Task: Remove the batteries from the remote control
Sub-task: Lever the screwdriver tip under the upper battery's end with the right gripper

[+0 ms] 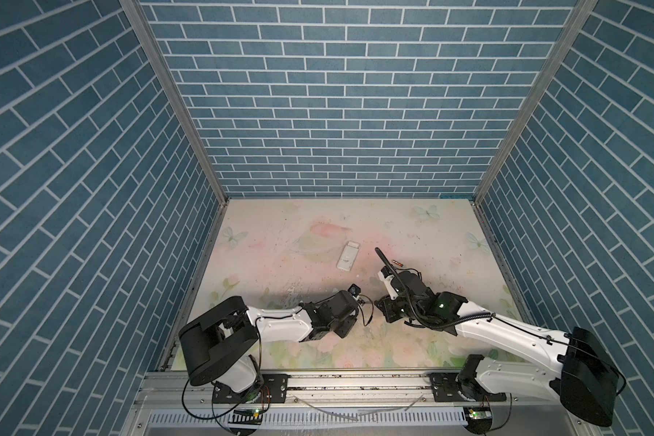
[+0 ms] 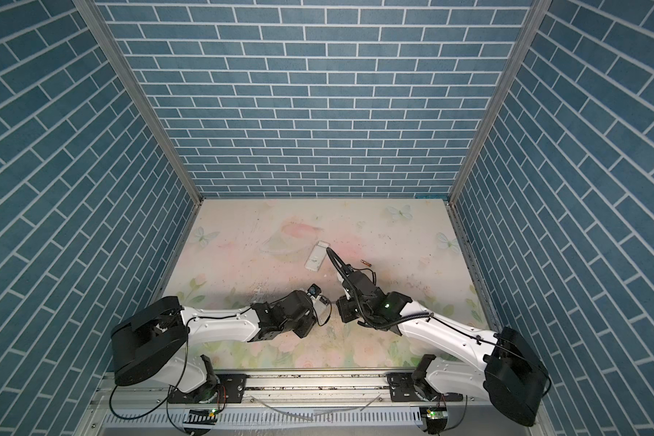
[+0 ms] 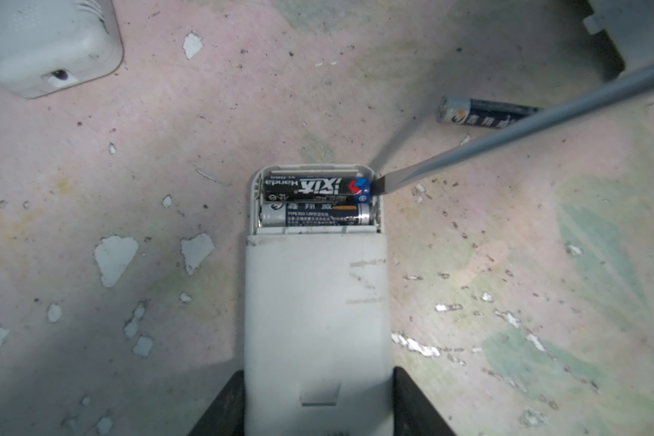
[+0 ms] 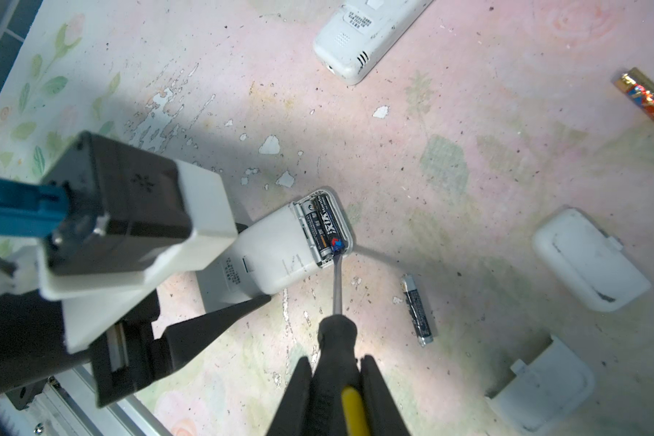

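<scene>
Left gripper point(image 3: 318, 372), jaws set part-way apart, clamps the body of the white remote control point(image 3: 314, 302) from both sides, with the back face up and the compartment uncovered. Two batteries point(image 3: 318, 211) lie side by side in the open compartment, at the end of the remote control farthest from the fingers point(image 3: 225, 411). One is a black cell point(image 3: 310, 187) against the end wall, and a black-and-silver cell point(image 3: 280, 216) lies beside it. Right gripper point(image 4: 335, 360), jaws nearly together, grips the black-and-yellow handle of the screwdriver point(image 4: 337, 328). Its flat tip point(image 3: 378, 187) touches the blue end of the black cell at the compartment wall. A loose battery point(image 4: 416, 309) lies on the table point(image 1: 280, 234) near the screwdriver shaft, apart from the remote control. A white cover plate point(image 4: 586, 260) and a second cover plate point(image 4: 540, 389) rest on the table beyond it. In both top views the arms meet just toward 6 o'clock of the table centre, the left arm entering from 8 o'clock and the right arm from 4 o'clock. A spare remote point(image 1: 345, 256) lies toward 12 o'clock of that meeting point. A copper-brown battery point(image 1: 396, 263) lies at the 3 o'clock of the spare remote, apart from it.
</scene>
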Controlling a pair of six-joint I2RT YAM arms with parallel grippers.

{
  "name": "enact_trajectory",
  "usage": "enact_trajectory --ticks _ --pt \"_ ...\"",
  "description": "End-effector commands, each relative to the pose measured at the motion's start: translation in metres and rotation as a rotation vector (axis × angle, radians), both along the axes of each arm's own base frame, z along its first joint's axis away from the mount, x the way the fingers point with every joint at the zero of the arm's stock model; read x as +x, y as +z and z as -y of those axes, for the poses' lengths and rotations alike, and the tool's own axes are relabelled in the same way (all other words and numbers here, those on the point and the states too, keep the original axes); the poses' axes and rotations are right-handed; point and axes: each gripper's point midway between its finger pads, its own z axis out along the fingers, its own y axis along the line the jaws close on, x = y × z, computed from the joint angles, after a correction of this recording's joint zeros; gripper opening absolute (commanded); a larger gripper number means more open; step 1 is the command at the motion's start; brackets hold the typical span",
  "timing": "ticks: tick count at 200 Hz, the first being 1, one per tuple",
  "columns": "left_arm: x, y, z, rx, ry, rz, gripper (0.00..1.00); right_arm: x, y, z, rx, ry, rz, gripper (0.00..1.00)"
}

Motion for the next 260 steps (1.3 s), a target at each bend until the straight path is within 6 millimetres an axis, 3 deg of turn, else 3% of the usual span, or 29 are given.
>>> enact_trajectory --ticks 1,87,167,260 --pt "-0.048 -0.042 -0.005 0.065 -0.146 -0.191 0.37 0.016 0.043 -0.029 0.203 -0.007 0.105 0.0" --pt "-0.048 -0.042 -0.005 0.066 -0.147 -0.192 0.37 0.018 0.059 -0.023 0.197 -0.017 0.142 0.0" --pt "-0.046 -0.04 -0.008 0.083 -0.139 -0.183 0.37 0.01 0.048 -0.007 0.083 -0.009 0.104 0.0" --pt "-0.044 -0.033 -0.008 0.093 -0.155 -0.168 0.37 0.037 0.049 0.001 0.021 -0.076 0.086 0.0"
